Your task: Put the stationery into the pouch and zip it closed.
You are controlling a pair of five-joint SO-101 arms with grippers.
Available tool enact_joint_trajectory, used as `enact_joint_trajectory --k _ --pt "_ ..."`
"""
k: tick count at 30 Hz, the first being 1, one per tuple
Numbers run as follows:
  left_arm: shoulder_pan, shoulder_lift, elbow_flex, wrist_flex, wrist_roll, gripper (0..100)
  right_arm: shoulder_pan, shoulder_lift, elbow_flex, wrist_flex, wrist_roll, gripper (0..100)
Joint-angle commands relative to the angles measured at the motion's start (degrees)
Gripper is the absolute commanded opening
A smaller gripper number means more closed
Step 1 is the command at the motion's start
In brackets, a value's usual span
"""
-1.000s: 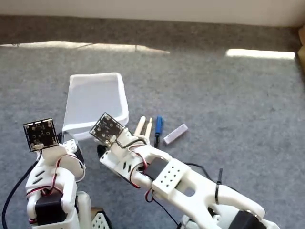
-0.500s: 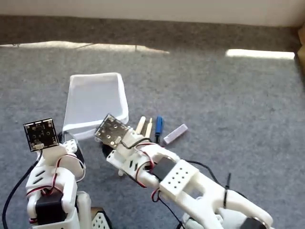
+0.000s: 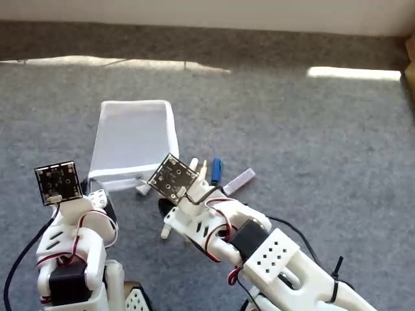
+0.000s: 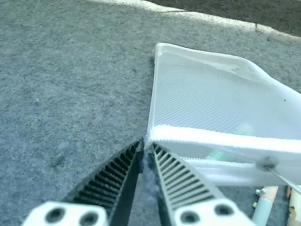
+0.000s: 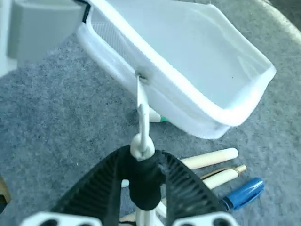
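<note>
The right gripper (image 5: 141, 157) is clamped on the zipper pull (image 5: 142, 110) of the white mesh pouch (image 5: 188, 52), while the left gripper (image 4: 146, 151) is pinched shut on the pouch's corner. Two cream pens (image 5: 209, 158), a blue pen (image 5: 244, 190) and a lilac eraser (image 3: 238, 181) lie outside on the grey carpet (image 3: 311, 142). The pull is best drawn straight along the zip line, with the corner kept pinned so the mesh is held taut.

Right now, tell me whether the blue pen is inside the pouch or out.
Out. The blue pen lies on the grey carpet beside the white pouch, not touching it.
</note>
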Motion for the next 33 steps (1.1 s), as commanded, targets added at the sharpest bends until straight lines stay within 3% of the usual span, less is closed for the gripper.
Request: enact_joint_trajectory --k 1,9,17,26,33 --pt "-1.10 -0.84 -1.71 -1.32 0.26 2 0.92 -2.24 -0.92 3.38 0.62 0.5" --pt "-1.10 -0.84 3.82 -5.98 0.44 22 0.92 -2.33 -0.92 6.99 0.70 0.5" --pt "-1.01 -0.84 10.77 -15.03 0.18 22 0.92 -2.33 -1.01 9.10 0.70 0.5" --pt "-0.84 -0.84 10.68 -15.21 -0.09 7 1.19 -2.42 -1.01 9.19 0.70 0.5" --pt "-0.84 -0.84 10.59 -15.21 -3.69 1 6.11 -6.64 -1.71 9.36 0.53 0.5"
